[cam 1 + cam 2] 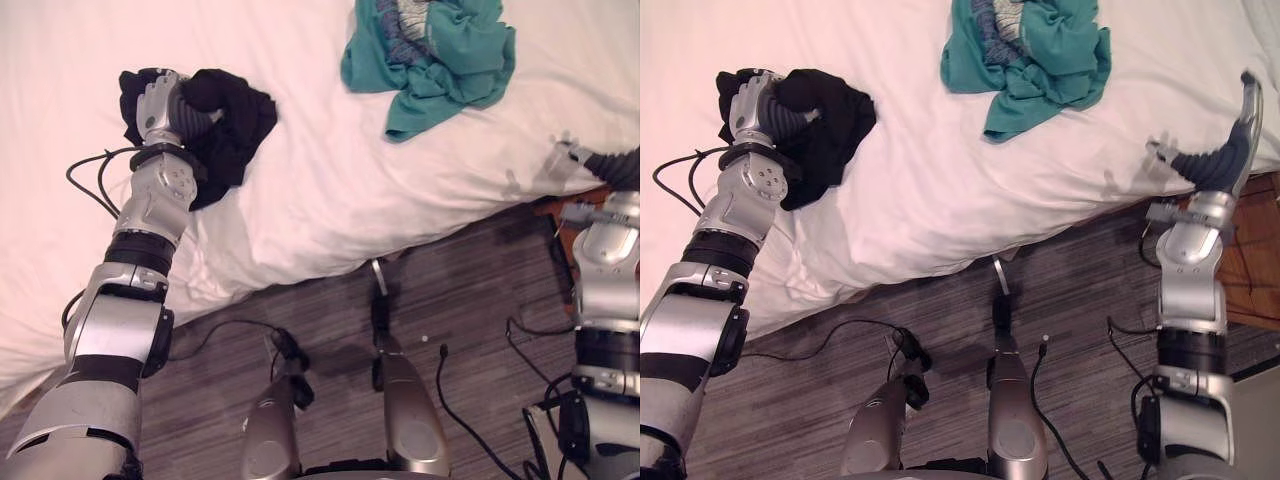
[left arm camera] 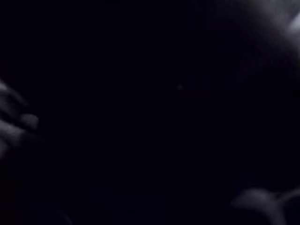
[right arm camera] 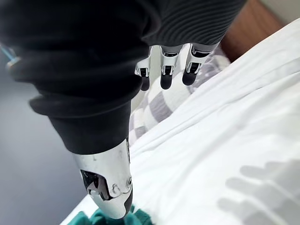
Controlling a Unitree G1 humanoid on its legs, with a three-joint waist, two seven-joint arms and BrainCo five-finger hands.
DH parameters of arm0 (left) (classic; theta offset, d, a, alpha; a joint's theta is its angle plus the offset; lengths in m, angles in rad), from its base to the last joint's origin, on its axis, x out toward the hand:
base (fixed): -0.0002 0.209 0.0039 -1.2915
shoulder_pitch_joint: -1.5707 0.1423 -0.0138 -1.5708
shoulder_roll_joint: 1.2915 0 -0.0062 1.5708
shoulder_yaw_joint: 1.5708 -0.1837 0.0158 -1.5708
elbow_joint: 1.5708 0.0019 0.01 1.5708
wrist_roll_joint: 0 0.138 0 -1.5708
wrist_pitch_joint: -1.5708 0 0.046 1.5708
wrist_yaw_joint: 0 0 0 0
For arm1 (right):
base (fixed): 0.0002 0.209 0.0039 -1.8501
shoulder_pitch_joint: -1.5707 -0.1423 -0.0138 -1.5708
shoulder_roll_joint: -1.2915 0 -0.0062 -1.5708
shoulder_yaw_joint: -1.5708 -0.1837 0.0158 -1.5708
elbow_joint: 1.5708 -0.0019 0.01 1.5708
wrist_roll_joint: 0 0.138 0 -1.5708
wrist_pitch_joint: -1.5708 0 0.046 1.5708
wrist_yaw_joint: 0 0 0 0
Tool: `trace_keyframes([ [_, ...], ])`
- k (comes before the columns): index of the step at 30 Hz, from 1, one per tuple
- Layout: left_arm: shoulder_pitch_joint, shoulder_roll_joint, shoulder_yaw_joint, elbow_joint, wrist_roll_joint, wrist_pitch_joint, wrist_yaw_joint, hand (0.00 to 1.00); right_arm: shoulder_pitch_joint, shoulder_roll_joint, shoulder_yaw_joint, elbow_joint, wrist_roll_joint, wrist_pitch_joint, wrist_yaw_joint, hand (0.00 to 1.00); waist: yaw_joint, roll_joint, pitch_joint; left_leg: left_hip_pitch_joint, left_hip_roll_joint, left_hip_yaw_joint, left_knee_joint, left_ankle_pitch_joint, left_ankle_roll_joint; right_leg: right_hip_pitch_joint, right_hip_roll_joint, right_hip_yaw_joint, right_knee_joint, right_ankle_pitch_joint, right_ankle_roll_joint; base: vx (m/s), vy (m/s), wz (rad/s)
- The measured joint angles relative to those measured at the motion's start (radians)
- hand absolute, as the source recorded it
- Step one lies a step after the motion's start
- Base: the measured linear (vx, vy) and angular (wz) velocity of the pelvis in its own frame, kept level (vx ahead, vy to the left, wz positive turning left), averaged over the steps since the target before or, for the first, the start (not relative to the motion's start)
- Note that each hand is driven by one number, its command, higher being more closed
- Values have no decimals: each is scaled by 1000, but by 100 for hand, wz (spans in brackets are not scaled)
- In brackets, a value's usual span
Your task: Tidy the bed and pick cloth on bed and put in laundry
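Note:
A black cloth (image 1: 232, 135) lies bunched on the white bed (image 1: 330, 190) at its left side. My left hand (image 1: 158, 104) is buried in that cloth with fingers curled into it, and the dark fabric covers the left wrist view. A teal cloth (image 1: 1030, 60) lies crumpled farther up the bed toward the right, untouched; a bit of it also shows by the thumb (image 3: 110, 187). My right hand (image 1: 1238, 125) is raised over the bed's right edge, open with straight fingers (image 3: 162, 75), holding nothing.
The bed's edge (image 1: 380, 245) runs diagonally above the dark wood floor (image 1: 470, 300). A brown wooden piece of furniture (image 1: 1255, 265) stands beside the right arm. A grey-and-white checked fabric (image 3: 159, 105) lies past the right fingertips.

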Motion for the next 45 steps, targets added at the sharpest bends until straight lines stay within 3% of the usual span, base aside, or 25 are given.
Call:
trace_keyframes([
  [4,235,-84,67,-268,-137,-84,5,100,-126,-120,51,135,7,10,1,0,32,20,8,-39,-13,-72,-31,47,7,2,-12,-73,-12,0,0,-11,-3,55],
  [7,431,-156,106,-460,-224,-148,2,100,-264,-232,122,270,17,16,4,0,76,60,27,-65,-19,-122,-43,62,9,3,-16,-122,-14,0,0,3,13,49],
  [9,591,-206,134,-564,-286,-185,-7,100,-370,-292,182,369,29,17,23,0,101,105,31,-91,-29,-160,-52,90,7,3,-25,-163,-16,0,0,6,20,50],
  [10,626,-216,141,-579,-303,-190,-14,100,-392,-305,199,395,32,18,23,0,108,117,31,-92,-31,-170,-62,100,3,1,-28,-170,-15,0,0,8,-3,47],
  [12,752,-239,164,-594,-369,-206,-25,100,-487,-345,280,511,34,21,38,0,146,165,29,-121,-35,-195,-79,112,4,-27,-30,-189,-2,-3,1,-17,3,24],
  [13,778,-239,170,-593,-379,-205,-26,100,-508,-346,292,531,34,22,44,0,153,170,28,-129,-37,-196,-83,116,6,-41,-32,-190,5,-5,0,-52,26,11],
  [14,828,-247,190,-578,-398,-199,-35,100,-547,-348,311,579,35,20,51,100,167,177,29,-148,-42,-200,-101,128,6,-78,-37,-190,29,-14,0,-43,23,11],
  [18,911,-298,196,-459,-476,-113,-49,100,-580,-429,318,697,56,11,66,100,182,190,33,-203,-64,-240,-128,158,25,-180,-93,-231,193,-92,0,-43,38,43],
  [23,1001,-317,194,-540,-536,-108,-63,100,-578,-456,319,758,75,13,105,100,189,188,33,-189,-96,-250,-129,165,17,-207,-156,-238,322,-151,-1,-40,19,28],
  [26,1006,-334,185,-592,-538,-119,-67,100,-538,-441,319,752,90,10,139,100,184,186,32,-161,-95,-248,-129,166,16,-182,-156,-237,330,-151,-1,-51,-26,-1],
  [28,1004,-358,167,-612,-545,-123,-72,100,-425,-400,267,702,122,11,155,100,177,179,31,-107,-93,-248,-130,166,15,-121,-152,-241,318,-151,-1,3,-35,0],
  [31,1020,-356,153,-613,-555,-130,-110,100,-173,-259,174,547,182,5,161,100,148,133,-9,-40,-88,-245,-130,161,11,-36,-142,-251,290,-153,2,38,-44,1],
  [33,1033,-343,151,-606,-553,-128,-134,100,50,-88,119,400,212,-2,180,100,129,66,-62,8,-79,-233,-129,142,9,10,-130,-243,277,-161,7,90,-71,-14],
  [34,1034,-343,151,-602,-553,-126,-140,100,107,-45,106,362,218,-4,183,100,128,51,-69,28,-79,-228,-129,137,14,27,-128,-239,278,-166,10,98,-80,-24],
  [36,1047,-343,157,-564,-552,-117,-161,100,331,169,57,235,239,-24,208,100,115,-4,-122,107,-79,-206,-114,97,13,101,-127,-220,276,-190,19,114,-88,-25],
  [38,1064,-346,171,-538,-549,-108,-177,100,458,298,51,184,239,-31,225,100,104,-27,-169,138,-75,-185,-90,67,12,133,-120,-206,263,-193,20,119,-66,-38],
  [39,1086,-359,189,-526,-537,-91,-184,100,546,394,37,162,239,-32,240,100,92,-33,-201,172,-67,-166,-86,53,10,166,-110,-190,238,-191,21,126,-56,-44],
  [42,1145,-412,227,-517,-532,-66,-198,100,714,545,17,145,239,-28,261,100,74,-32,-255,248,-56,-114,-91,22,-2,229,-85,-147,181,-179,27,121,-32,-54],
  [45,1171,-469,234,-509,-531,-51,-198,100,828,606,11,126,238,-5,261,100,73,-23,-284,288,-45,-79,-94,4,-10,271,-65,-121,134,-159,29,82,-19,-44],
])
